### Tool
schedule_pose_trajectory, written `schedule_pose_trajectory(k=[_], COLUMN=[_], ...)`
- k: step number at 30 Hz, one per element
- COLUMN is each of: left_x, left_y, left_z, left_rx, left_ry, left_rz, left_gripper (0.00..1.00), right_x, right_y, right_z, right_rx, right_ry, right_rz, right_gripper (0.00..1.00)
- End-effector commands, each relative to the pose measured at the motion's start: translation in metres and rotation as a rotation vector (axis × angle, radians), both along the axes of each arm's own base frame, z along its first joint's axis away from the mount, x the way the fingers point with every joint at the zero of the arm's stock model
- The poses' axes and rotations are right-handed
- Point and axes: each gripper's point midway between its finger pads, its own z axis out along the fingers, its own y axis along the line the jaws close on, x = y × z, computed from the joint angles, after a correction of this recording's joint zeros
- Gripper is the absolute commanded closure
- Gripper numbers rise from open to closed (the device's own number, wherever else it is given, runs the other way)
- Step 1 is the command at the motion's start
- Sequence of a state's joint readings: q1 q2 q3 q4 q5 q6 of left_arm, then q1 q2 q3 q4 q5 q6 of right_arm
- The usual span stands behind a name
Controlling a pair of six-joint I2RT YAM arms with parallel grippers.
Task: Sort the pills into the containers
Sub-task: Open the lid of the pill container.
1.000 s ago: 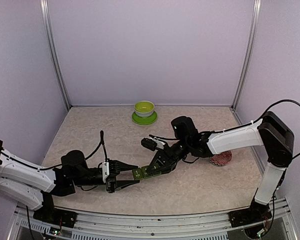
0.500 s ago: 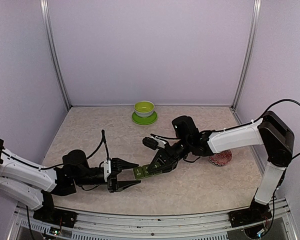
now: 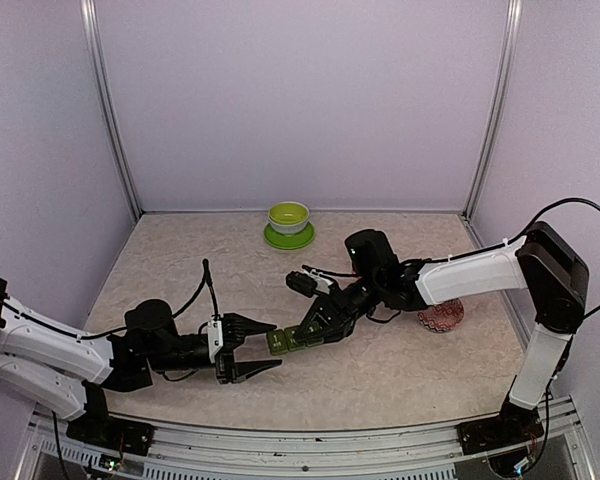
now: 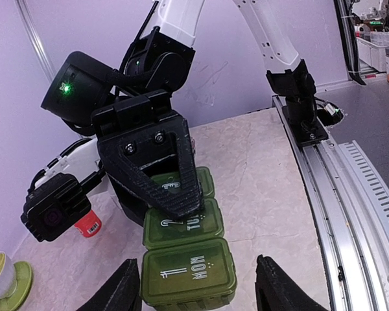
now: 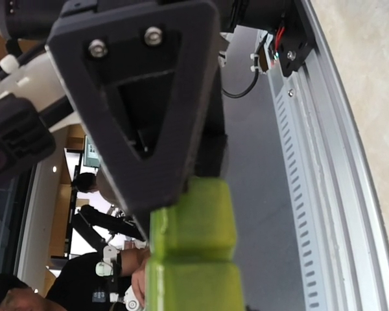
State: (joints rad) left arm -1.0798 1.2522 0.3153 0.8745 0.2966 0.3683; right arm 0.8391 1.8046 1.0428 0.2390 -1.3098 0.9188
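- Left gripper (image 3: 276,346) – jaws narrower around the strip a second ago – now stands spread, flanking its near end with no grip on it.
- Right gripper (image 3: 309,332) stays pinched on the far compartment, holding the containers (image 4: 183,227) over the table (image 3: 380,370).
- Strip's long axis runs straight from the left fingers toward the right arm; the MON end lies between the left jaws – the nearer arm.
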Motion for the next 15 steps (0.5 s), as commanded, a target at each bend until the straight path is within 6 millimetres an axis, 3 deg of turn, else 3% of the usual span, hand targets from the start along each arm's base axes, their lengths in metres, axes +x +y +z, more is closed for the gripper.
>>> schedule_pose_trajectory(k=[1,15], left_x=[0.0014,0.007], left_y=[-0.006,-0.0042], left_z=[0.0051,0.0029], left_rx=[-0.003,0.018], left_ry=[-0.019,-0.048], left_rz=[0.004,0.046], left_gripper=[0.42,0.53], right_x=[0.0029,-0.0039], right_y=[0.0033,0.0059], right_z=[0.0258,0.0341], right_rx=[0.067,0.086], right_ry=[-0.056,-0.05], right_rz=[-0.008,0.006], right_gripper=[0.81,0.81])
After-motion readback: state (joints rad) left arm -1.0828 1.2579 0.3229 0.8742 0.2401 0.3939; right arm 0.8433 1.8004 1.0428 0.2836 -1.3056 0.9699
